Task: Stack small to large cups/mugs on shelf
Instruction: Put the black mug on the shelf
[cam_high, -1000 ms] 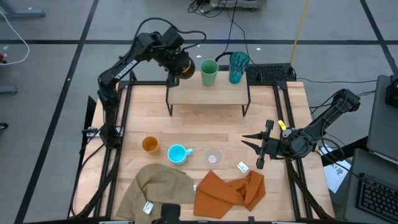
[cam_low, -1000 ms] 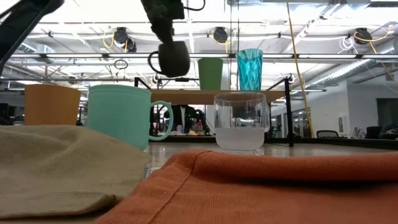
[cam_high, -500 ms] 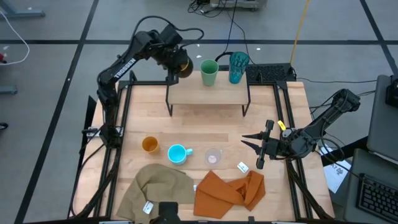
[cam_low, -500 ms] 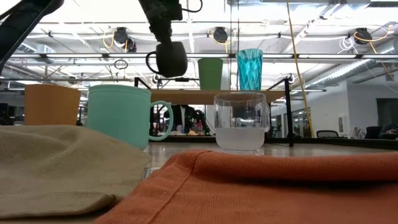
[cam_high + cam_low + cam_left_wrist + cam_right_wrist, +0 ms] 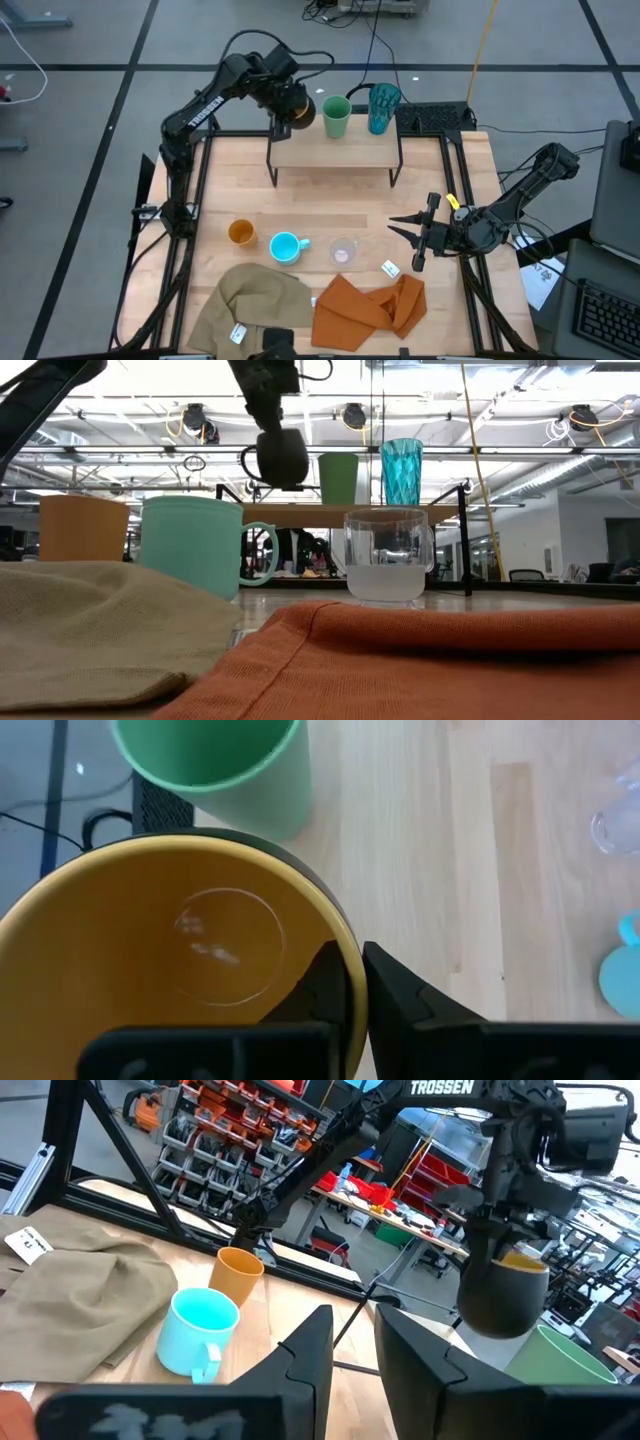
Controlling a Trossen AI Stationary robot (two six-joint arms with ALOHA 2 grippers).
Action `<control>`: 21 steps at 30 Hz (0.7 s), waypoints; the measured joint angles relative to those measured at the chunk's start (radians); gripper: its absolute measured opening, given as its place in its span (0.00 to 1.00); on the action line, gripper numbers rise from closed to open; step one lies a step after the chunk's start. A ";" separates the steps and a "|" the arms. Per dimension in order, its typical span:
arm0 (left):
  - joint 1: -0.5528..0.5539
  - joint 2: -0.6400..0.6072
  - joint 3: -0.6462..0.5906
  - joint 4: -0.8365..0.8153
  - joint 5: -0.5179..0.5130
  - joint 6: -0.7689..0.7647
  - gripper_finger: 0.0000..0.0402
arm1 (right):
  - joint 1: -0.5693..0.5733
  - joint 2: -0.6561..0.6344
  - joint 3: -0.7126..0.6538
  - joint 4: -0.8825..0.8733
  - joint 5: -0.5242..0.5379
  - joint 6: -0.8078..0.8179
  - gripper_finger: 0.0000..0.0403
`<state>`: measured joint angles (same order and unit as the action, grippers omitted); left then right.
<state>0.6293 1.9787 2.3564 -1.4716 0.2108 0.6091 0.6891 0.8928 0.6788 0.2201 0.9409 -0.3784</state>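
— Above the shelf [image 5: 333, 150], what was your left gripper [image 5: 282, 100] doing?

— I had it pinched on the rim of the black mug [image 5: 298, 106], one finger inside the yellow-orange bowl and one outside, as my left wrist camera showed. I held the mug in the air over the shelf's left end, just beside the green cup [image 5: 336, 116].

— What stood on the shelf itself?

— The green cup stood upright near the shelf's middle, and the teal tumbler [image 5: 383, 108] stood just to its right, toward the shelf's right end.

— And the other cups?

— They sat on the tabletop [image 5: 440, 190] in front of the shelf, in a loose row: the small orange cup [image 5: 240, 233] below the shelf's left end, the light blue mug [image 5: 287, 246] next to it, and the small clear cup [image 5: 343, 251] below the shelf's middle, each apart from the next.

— Where was your right gripper [image 5: 414, 240]?

— I kept it well off to the right of the shelf, high over the tabletop's right edge, fingers parted only narrowly with nothing between them.

— Anything else nearby?

— A tan cloth [image 5: 250, 305] and an orange cloth [image 5: 365, 308] lay crumpled on the side of the cups away from the shelf.
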 joint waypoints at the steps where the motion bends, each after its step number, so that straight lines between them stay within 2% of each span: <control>1: -0.002 0.009 0.000 -0.004 -0.009 0.002 0.04 | 0.000 0.000 0.000 0.000 0.000 0.001 0.17; 6: -0.018 0.050 0.000 0.006 -0.051 0.028 0.04 | 0.000 0.000 0.000 0.000 0.000 0.006 0.17; 14: 0.001 0.075 -0.001 -0.020 -0.057 0.016 0.04 | 0.000 0.000 0.000 -0.001 0.000 0.007 0.17; 21: 0.005 0.076 -0.001 -0.020 -0.008 0.014 0.04 | 0.000 0.000 0.000 -0.005 0.000 0.003 0.17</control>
<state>0.6338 2.0548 2.3554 -1.4914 0.2024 0.6234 0.6891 0.8928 0.6788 0.2155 0.9405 -0.3759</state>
